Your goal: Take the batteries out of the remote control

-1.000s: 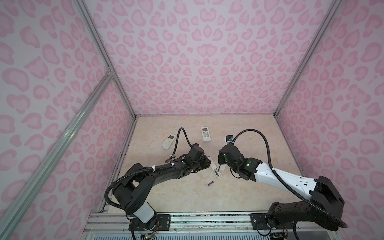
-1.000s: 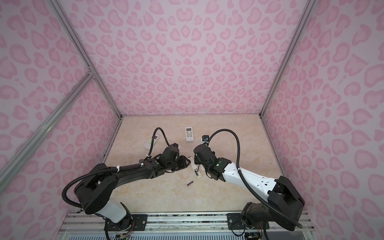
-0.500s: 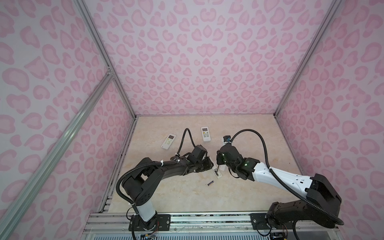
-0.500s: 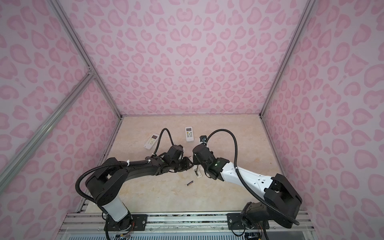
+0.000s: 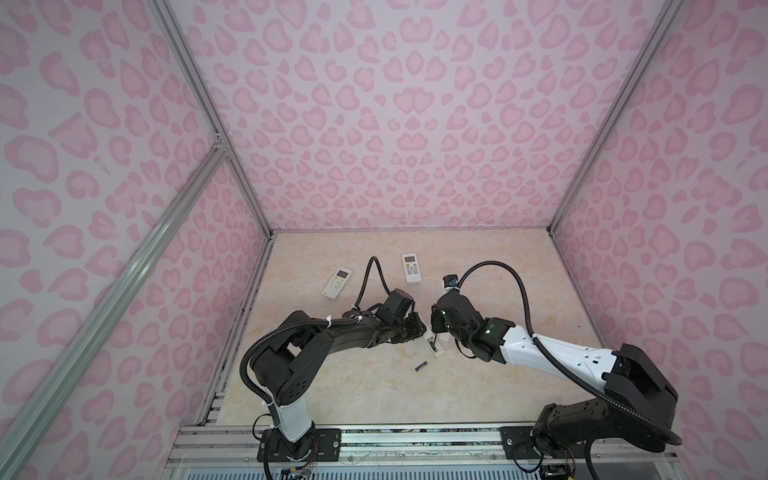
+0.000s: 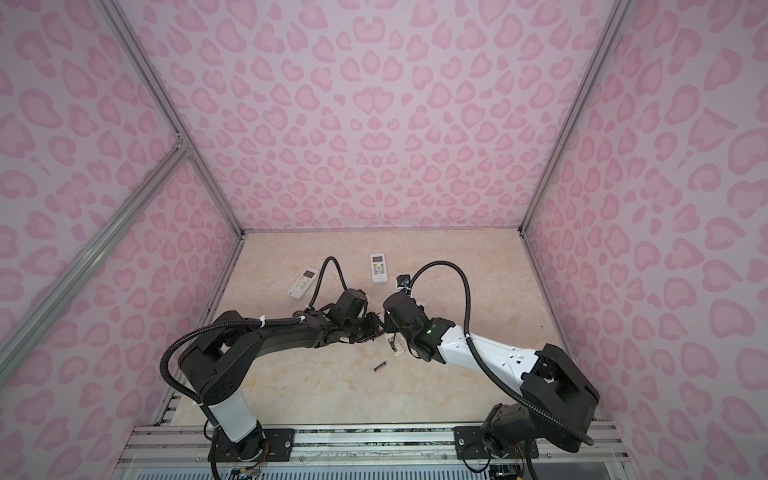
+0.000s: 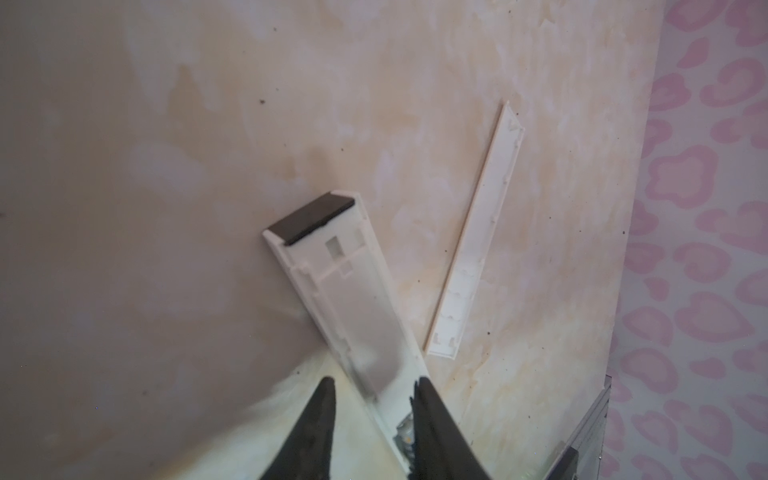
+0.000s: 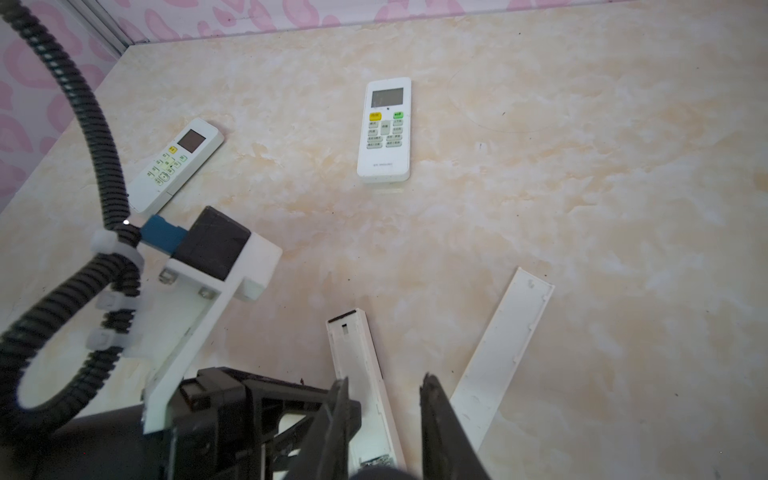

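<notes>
Looking down, we find the slim remote (image 5: 434,347) in the middle of the tabletop (image 5: 498,266), back up, long axis 11 to 5 o'clock, with the left gripper (image 7: 374,386)'s jaws part open close over it. The right gripper (image 8: 384,380)'s jaws hang narrowly parted over it. One battery (image 5: 421,365) lies loose at its 7 o'clock, axis 8 to 2. The remote's battery cover lies toward 3 o'clock.
</notes>
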`<action>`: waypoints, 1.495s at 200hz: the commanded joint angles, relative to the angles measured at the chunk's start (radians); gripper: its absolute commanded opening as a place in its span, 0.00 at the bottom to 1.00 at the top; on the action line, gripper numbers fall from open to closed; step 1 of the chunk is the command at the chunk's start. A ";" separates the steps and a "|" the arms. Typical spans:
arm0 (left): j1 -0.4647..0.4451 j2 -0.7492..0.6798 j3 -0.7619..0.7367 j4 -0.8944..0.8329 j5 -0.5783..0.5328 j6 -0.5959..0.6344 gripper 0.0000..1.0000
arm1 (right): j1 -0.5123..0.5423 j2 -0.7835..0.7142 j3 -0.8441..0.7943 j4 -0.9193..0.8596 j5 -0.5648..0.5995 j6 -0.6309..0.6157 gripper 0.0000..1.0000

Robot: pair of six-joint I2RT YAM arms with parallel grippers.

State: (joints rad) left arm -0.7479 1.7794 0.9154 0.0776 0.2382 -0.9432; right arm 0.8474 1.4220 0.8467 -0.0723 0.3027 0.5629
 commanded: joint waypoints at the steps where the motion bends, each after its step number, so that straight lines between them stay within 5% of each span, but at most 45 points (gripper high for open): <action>1: 0.002 0.020 0.011 0.007 -0.007 -0.010 0.35 | 0.024 0.018 0.002 -0.005 0.050 -0.028 0.00; 86: 0.007 0.076 0.034 -0.013 -0.014 -0.012 0.35 | 0.088 0.035 -0.001 0.007 0.156 -0.096 0.00; 141: 0.009 0.098 0.042 -0.028 0.000 0.001 0.35 | 0.203 0.107 0.060 -0.008 0.338 -0.229 0.00; 241: 0.009 0.091 0.052 -0.051 0.001 0.029 0.34 | 0.246 0.073 0.083 0.023 0.350 -0.233 0.00; 299: 0.009 0.069 0.061 -0.058 0.015 0.049 0.35 | 0.171 -0.056 0.006 0.102 0.276 -0.148 0.00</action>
State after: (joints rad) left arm -0.7395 1.8622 0.9703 0.0986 0.2794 -0.9234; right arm 1.0595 1.3941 0.8742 -0.0132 0.6224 0.3508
